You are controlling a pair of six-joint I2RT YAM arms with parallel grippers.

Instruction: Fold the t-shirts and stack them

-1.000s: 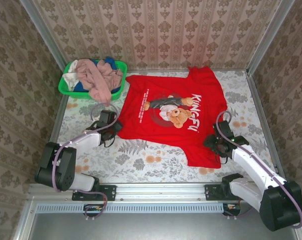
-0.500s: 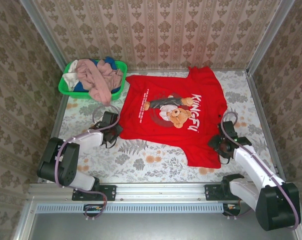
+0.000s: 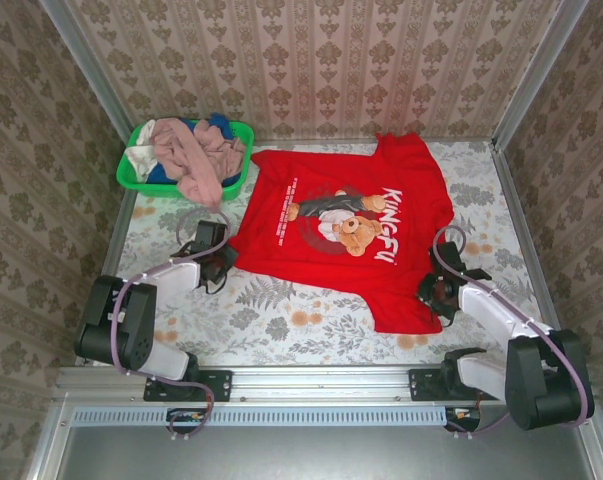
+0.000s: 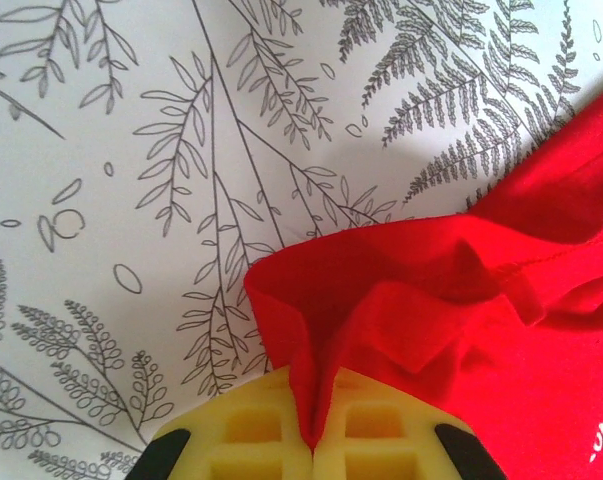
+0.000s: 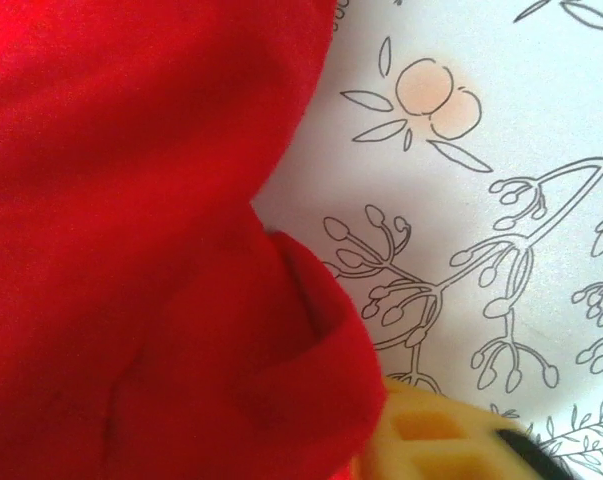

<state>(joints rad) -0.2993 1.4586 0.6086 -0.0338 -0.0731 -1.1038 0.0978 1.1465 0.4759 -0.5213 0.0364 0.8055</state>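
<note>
Where the bright red cloth t-shirt (image 3: 346, 235) with a teddy-bear print and white "KUNGFU" letters lies spread on the desk (image 3: 281, 320), which has a pale cover with fern and flower drawings, the two arms meet it at opposite sides.

The left arm (image 3: 166, 275) reaches to the near left corner of the t-shirt. In the left wrist view the left jaws are closed on this corner. The two yellow pads (image 4: 246, 440) stand together, and a thin fold of the red cloth is pinched in the seam between them. From the pinch the cloth rises in a small wrinkled ridge and goes away to the right, where it lies on the desk.

The right arm (image 3: 491, 305) reaches to the right edge of the t-shirt, close to its near right corner. In the right wrist view one yellow pad (image 5: 421, 440) shows at the bottom. A bunched fold of the red cloth lies against its left side and covers the rest of the right jaws. I cannot tell if they are closed on the cloth or only touch it.

At the far left corner of the desk, well apart from both arms, stands a green plastic basket (image 3: 244, 135). A dusty pink garment (image 3: 196, 165) hangs over its front rim, and blue cloth (image 3: 219, 125) and white cloth (image 3: 141, 158) lie inside.
</note>
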